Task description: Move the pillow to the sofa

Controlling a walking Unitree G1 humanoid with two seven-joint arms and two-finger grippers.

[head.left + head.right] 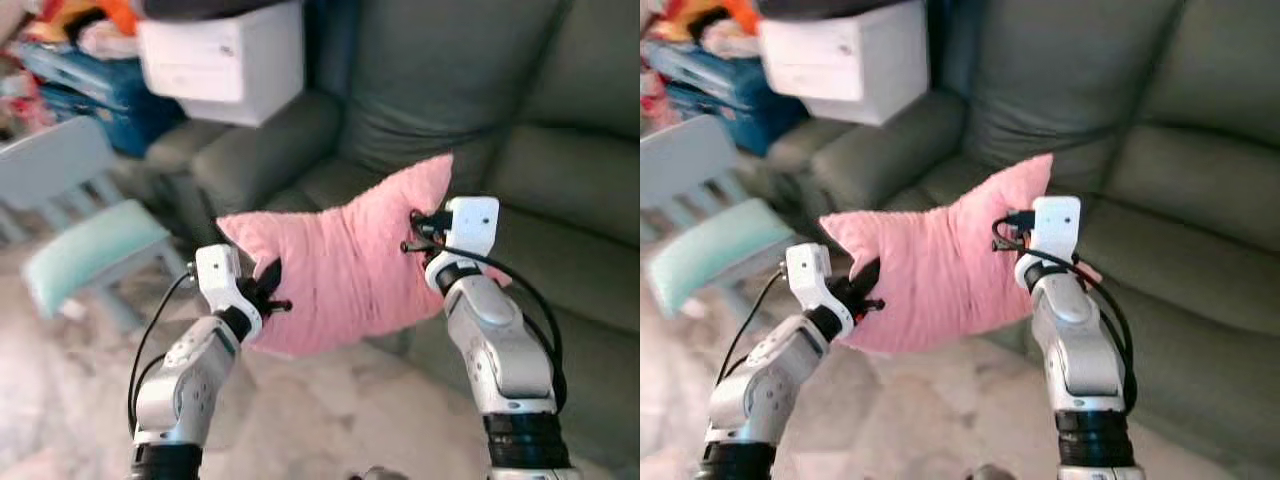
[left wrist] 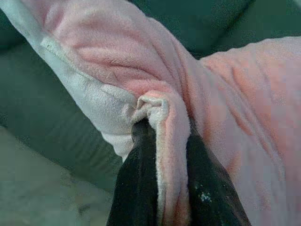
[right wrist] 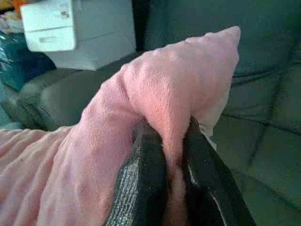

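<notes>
A pink pillow [image 1: 350, 265] hangs in the middle of the frame, held up in the air between the robot's two arms, in front of the dark green sofa [image 1: 560, 180] that fills the upper right. The left hand [image 1: 270, 290] grips the pillow's lower left edge; in the left wrist view its two black fingers [image 2: 141, 188] are clamped on a pinched fold of the pink fabric beside a pale seam. The right hand [image 1: 420, 232] grips the pillow's right side near its upper corner, and the right wrist view shows its fingers [image 3: 146, 183] pressed together on a bunched ridge of the plush cover. The pillow's lower edge hangs over the sofa's front edge and the pale marbled floor [image 1: 330, 410], not resting on the seat. At upper left, a white box [image 1: 225, 60] sits over the sofa's armrest [image 1: 260, 150], near the pillow's left corner. Further left are blue bags and colourful clutter [image 1: 80, 70], blurred. A pale chair [image 1: 55, 165] with a mint-green seat stands on the floor at the left, just beside the left arm.
</notes>
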